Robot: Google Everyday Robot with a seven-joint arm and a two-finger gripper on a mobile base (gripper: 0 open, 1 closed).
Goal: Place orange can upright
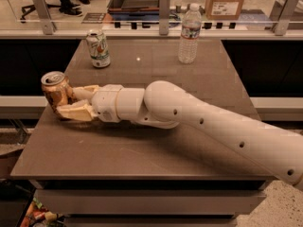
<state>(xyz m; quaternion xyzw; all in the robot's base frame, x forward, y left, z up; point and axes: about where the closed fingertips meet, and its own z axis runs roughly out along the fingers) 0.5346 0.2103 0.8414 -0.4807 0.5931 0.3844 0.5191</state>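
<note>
The orange can [55,90] has an orange-gold body and a silver top. It stands nearly upright at the left edge of the brown table [156,141]. My gripper [68,103] is shut on the orange can, with one beige finger behind it and one in front, low on its body. The white arm reaches in from the lower right across the table. I cannot see whether the can's base touches the tabletop.
A white-and-green can [98,48] stands upright at the table's back left. A clear water bottle [189,33] stands at the back right. A glass-railed ledge with boxes runs behind the table. The table's left edge lies right beside the orange can.
</note>
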